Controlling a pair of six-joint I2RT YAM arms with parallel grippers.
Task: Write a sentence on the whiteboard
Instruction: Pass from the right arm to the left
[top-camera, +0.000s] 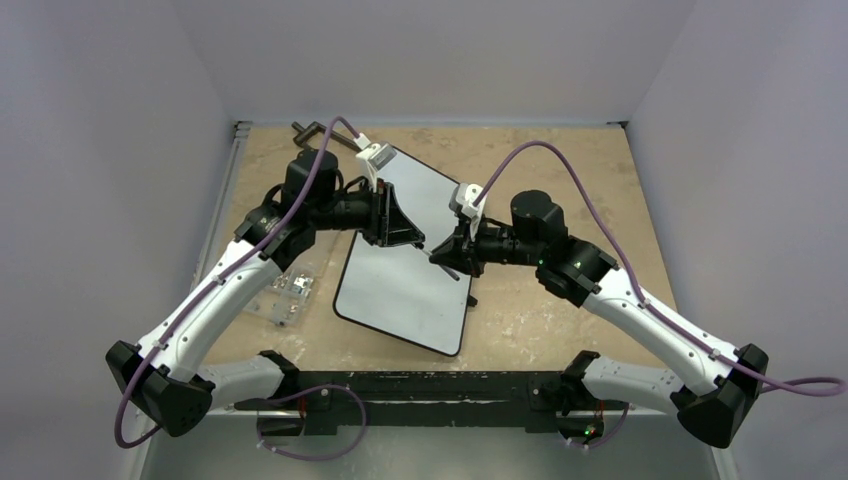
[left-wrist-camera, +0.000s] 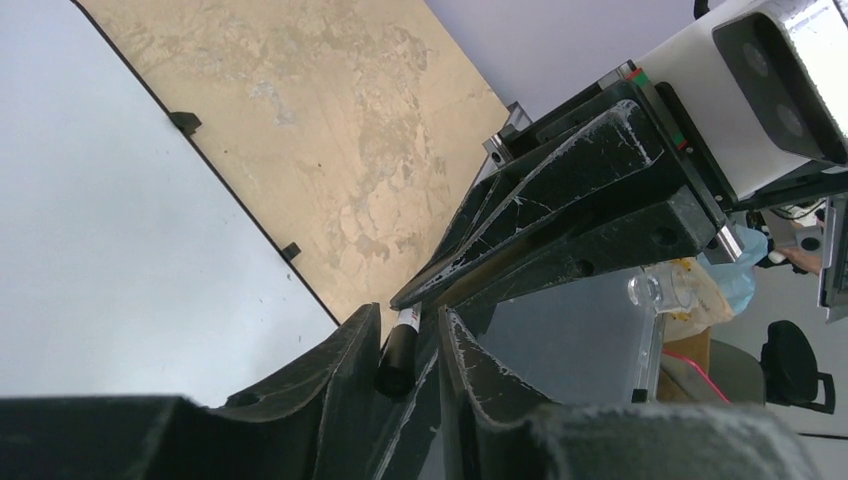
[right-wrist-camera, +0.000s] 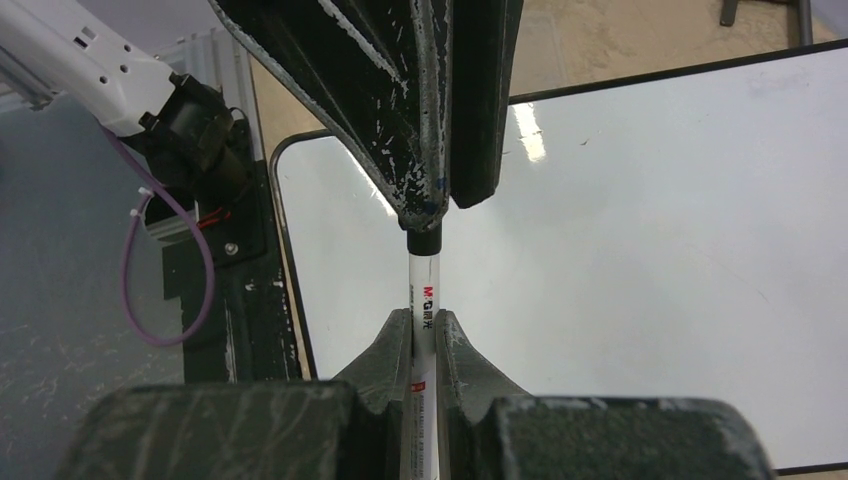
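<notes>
- Finding the whiteboard lying flat at mid-table, skewed against the table's edges, below both grippers.
- Seeing no sentence on it: showing only bare white in all three views, with some of the surface hidden under the arms in the top view.
- Judging the writing as not yet begun, with every word remaining.
- Hanging above the board's right side, a marker held between the two arms.
- Clamping the right gripper on the marker's clear barrel, jaws pressing it from both sides.
- Holding the left gripper at the marker's black end, jaws apart around it, not gripping it; probably there to work the cap off, going by the opposed grippers.
- Leaving to do, on that reading: freeing the cap, bringing the tip down to the board, then lettering.
- Carrying all this, a tan, mottled table.
- Sitting near the board's left edge, apart from it, a clear box of small parts.
- Standing at the far edge, a dark clamp.
- Closing in the table on three sides, plain pale walls.
- Showing past the right gripper in the left wrist view, a black chair and blurred clutter.
</notes>
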